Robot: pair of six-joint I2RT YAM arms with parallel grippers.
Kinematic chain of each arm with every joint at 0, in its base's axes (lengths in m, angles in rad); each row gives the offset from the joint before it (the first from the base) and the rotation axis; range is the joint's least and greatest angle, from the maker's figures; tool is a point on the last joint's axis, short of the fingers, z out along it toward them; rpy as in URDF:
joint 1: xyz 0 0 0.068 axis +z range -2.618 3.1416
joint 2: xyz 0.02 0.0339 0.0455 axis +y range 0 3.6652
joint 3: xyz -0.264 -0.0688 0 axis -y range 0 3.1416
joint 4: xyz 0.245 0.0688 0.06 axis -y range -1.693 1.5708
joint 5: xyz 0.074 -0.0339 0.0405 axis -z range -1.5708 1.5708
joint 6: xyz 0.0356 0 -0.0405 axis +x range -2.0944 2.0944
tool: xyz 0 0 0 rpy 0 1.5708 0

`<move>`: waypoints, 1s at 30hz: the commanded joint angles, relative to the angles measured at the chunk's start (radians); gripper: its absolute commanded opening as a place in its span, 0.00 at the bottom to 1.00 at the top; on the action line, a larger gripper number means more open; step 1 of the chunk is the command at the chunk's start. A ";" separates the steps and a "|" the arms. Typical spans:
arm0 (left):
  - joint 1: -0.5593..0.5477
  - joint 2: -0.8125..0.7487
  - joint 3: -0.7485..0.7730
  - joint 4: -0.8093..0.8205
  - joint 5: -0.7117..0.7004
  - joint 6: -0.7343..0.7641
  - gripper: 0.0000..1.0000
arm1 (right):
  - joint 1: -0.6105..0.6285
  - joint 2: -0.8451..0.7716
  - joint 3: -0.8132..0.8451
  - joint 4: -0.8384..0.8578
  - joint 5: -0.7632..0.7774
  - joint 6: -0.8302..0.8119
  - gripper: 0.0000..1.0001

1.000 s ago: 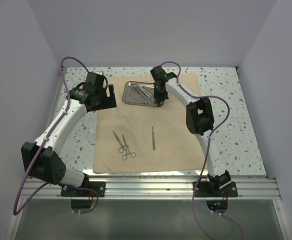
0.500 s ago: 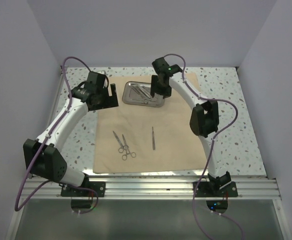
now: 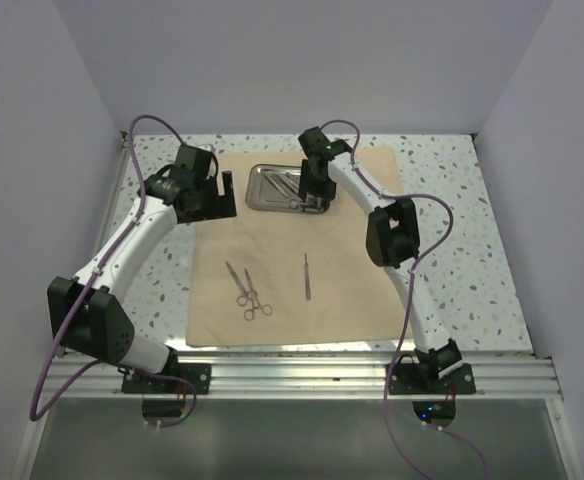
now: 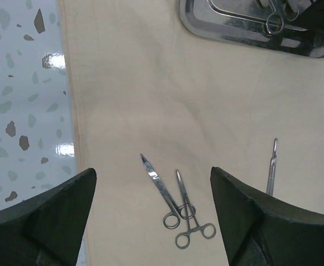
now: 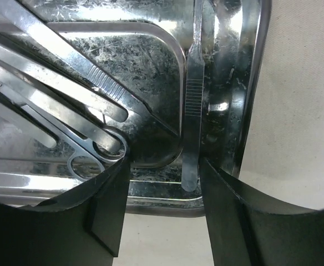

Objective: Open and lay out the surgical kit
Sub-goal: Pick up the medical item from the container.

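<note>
You're looking at a white worktop (image 3: pixel 462 200) speckled with grey and dark flecks, glossy enough to throw small glints of light. Plain pale walls (image 3: pixel 302 60) close it in behind and on both sides. An aluminium rail (image 3: pixel 302 372) runs along its near edge.

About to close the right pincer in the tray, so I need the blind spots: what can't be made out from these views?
- Top view: the right pincer covers the right end of the steel tray; the tray tools are too small to count.
- Right wrist view: the tray tools run off the left edge; contact between the fingers and the flat handle is unclear.
- Left wrist view: top edge crops the tray.
</note>
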 commanded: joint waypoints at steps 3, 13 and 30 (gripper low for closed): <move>-0.003 -0.039 -0.003 -0.003 -0.039 0.055 0.88 | -0.015 0.040 0.029 -0.001 0.037 0.032 0.52; 0.036 -0.050 -0.042 0.018 -0.031 0.101 0.88 | 0.036 0.117 0.032 -0.004 -0.032 0.102 0.31; 0.079 -0.058 -0.151 0.102 0.035 0.158 0.88 | 0.091 0.185 0.085 -0.086 -0.030 0.141 0.00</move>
